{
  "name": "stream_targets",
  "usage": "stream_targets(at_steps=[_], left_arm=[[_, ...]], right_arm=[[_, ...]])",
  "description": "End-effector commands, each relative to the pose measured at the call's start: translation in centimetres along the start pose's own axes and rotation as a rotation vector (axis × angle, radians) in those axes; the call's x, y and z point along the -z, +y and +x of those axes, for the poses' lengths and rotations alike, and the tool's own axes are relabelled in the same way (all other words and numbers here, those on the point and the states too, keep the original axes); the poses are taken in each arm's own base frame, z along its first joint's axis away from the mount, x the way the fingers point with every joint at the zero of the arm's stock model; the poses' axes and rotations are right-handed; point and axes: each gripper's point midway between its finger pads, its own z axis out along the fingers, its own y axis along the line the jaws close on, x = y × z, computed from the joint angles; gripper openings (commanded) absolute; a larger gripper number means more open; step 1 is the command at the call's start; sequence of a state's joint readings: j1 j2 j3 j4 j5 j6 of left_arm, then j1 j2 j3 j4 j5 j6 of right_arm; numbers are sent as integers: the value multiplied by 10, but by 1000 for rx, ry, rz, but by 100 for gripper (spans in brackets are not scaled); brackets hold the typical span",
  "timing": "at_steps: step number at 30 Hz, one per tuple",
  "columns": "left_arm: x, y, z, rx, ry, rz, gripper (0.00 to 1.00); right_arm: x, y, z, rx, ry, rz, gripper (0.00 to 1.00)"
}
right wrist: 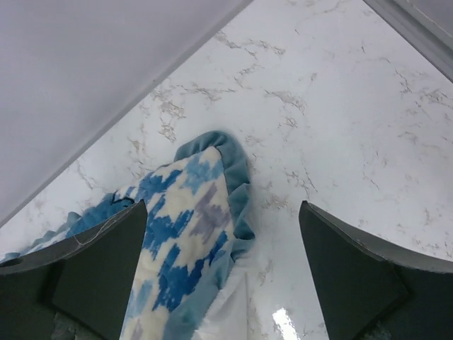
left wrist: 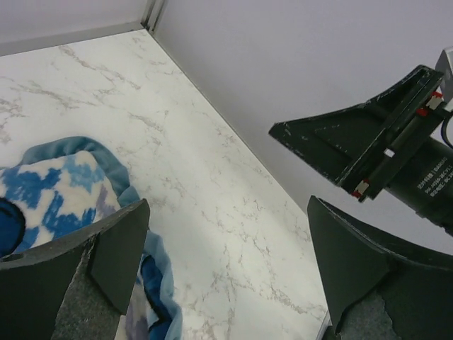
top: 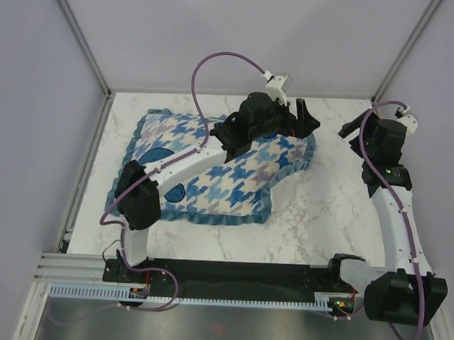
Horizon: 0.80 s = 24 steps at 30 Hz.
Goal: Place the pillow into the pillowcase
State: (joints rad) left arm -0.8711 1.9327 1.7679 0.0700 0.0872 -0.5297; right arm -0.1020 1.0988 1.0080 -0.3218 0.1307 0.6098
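On my feed the pillowcase lies plump on the marble desk, left of centre, houndstooth side up with its blue ruffle all round. A sliver of white shows under its right edge; I cannot tell whether that is the pillow or the lining. My left arm reaches across the case, and the left tool hangs over the far right corner with its fingers spread wide and nothing between them. The right tool sits just beside that same corner, above bare desk, also wide apart and empty. The two tools are near each other, not touching.
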Motion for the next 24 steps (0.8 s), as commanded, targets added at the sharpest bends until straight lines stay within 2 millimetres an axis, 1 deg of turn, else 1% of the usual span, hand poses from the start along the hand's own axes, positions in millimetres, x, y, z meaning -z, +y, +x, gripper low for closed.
stream_targets(at_steps=[1,2,3,4,5,6,7,8,9,10,11,12,14,15,17,18,20,21,22,23,24], left_arm=[[63,-52,-86,-86,-115,66,100],[73,-50,-87,-90,-107,44,100],[80,-37,-76,-92,-75,-11,100],[87,-28,-66,-90,-43,-49,100],[109,-32,-74,-89,-64,-59,100],[115,-7,-51,-86,-27,-139,100],[127,1,-45,-85,-21,-174,100],[149,6,-55,-83,-66,-226,100],[160,27,-37,-76,-34,-288,100],[174,42,-27,-64,-8,-346,100],[194,46,-36,-45,-37,-370,100],[207,73,-23,-10,-13,-436,100],[232,93,-13,27,11,-478,100],[255,110,-13,52,-11,-523,100],[283,122,-13,55,-36,-572,100],[309,123,-15,34,-66,-600,100],[336,128,-18,7,-111,-667,100],[350,130,-12,-4,-106,-698,100],[369,123,-20,-12,-159,-696,100],[381,124,-23,-18,-191,-723,100],[390,125,-20,-20,-196,-738,100]], right_arm=[[4,25,-6,8,15,-103,96],[4,31,-3,17,33,-138,96],[3,36,3,14,54,-176,95],[4,41,8,10,71,-208,95],[5,43,11,5,80,-228,95],[6,44,19,14,95,-251,93],[8,50,19,21,90,-282,93],[11,55,25,29,107,-304,92],[11,58,33,47,129,-319,91],[13,63,38,65,144,-342,91],[16,71,48,87,171,-363,90],[19,78,58,112,197,-379,89],[24,85,72,139,224,-393,89],[22,80,76,143,223,-373,89],[21,76,77,159,214,-363,89],[23,75,72,166,193,-357,91],[28,73,66,200,156,-364,92],[38,75,58,216,114,-392,93],[42,72,53,227,84,-387,93],[47,69,49,243,59,-385,93],[56,65,42,239,13,-384,93]])
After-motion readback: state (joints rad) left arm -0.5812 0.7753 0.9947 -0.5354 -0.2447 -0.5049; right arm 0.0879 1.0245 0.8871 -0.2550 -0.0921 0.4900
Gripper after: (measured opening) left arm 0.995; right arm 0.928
